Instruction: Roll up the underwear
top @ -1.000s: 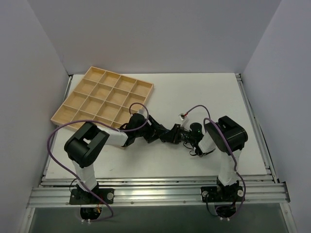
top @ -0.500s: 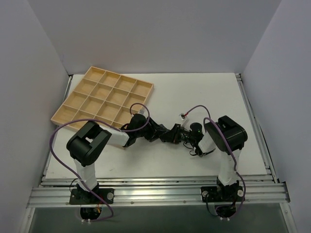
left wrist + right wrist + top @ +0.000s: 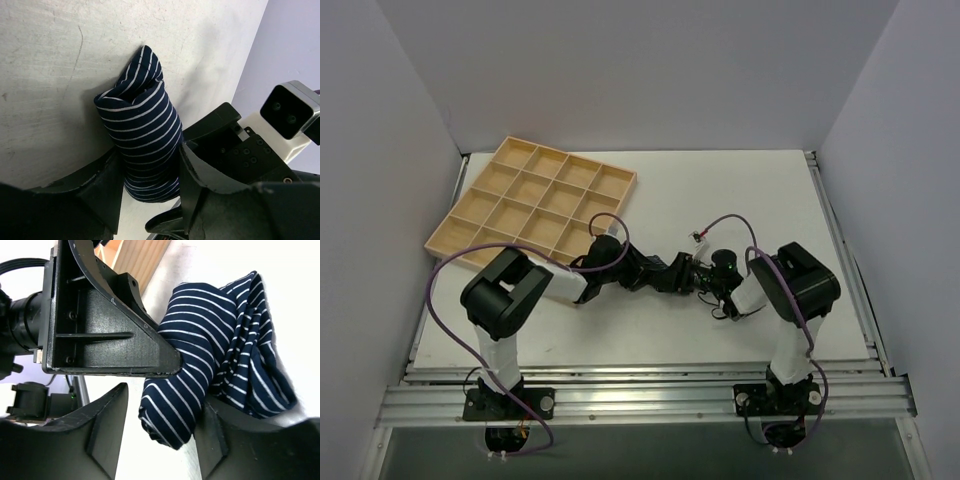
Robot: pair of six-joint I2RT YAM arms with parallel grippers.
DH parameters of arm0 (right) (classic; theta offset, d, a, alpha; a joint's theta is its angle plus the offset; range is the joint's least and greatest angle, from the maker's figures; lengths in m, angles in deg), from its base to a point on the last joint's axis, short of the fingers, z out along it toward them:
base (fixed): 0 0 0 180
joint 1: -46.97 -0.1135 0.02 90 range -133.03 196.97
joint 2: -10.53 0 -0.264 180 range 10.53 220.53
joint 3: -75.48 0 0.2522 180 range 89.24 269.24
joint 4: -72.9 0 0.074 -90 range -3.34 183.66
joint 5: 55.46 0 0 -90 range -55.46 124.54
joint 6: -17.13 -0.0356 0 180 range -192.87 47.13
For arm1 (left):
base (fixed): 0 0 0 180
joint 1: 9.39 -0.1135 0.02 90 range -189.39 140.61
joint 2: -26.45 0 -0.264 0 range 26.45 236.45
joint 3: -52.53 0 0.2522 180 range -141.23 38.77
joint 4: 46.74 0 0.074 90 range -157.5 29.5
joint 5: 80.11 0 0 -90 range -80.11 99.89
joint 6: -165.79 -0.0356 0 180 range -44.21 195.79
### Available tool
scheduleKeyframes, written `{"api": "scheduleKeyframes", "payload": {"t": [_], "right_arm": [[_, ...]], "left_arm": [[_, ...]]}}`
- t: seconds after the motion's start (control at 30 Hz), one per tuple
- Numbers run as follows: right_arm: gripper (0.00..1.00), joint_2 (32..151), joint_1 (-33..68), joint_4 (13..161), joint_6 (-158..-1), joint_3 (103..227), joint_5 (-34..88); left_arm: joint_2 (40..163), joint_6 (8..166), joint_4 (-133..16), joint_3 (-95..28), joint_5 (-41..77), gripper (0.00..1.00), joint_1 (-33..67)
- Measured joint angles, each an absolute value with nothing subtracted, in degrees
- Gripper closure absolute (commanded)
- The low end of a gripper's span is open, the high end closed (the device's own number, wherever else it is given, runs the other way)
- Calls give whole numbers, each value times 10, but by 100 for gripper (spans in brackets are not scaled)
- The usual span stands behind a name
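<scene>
The underwear (image 3: 142, 135) is a rolled bundle of dark navy cloth with thin white stripes, lying on the white table. My left gripper (image 3: 150, 152) is shut on it, with a finger against each side of the roll. In the right wrist view the underwear (image 3: 200, 355) lies between the spread fingers of my right gripper (image 3: 165, 397). The right finger touches the cloth and the left finger stands clear of it. In the top view the left gripper (image 3: 672, 274) and the right gripper (image 3: 706, 278) meet mid-table and hide the cloth.
A wooden tray (image 3: 535, 200) with several square cells sits at the back left. A purple cable with a white connector (image 3: 698, 238) arches just behind the grippers. The left gripper's finger (image 3: 110, 330) fills the top left of the right wrist view.
The left gripper has edged to the right and slightly back with the roll. The right arm's elbow has shifted right and its cable arch has risen.
</scene>
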State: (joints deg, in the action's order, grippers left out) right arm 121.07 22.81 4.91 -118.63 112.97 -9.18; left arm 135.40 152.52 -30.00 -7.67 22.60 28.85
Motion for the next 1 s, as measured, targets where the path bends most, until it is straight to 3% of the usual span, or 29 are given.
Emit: {"api": "scheduleKeyframes", "payload": {"t": [0.3,0.8,1.0], "right_arm": [[45,1077,217,304,-1115,1144,-30],[44,946,213,455,-1116,1101,54],[41,891,210,577,-1088,1129,105]], "left_arm": [[1354,1529,-302,-76,240,98,293],[1354,1515,-305,-76,230,98,291],[1354,1495,-338,-95,230,98,291]]}}
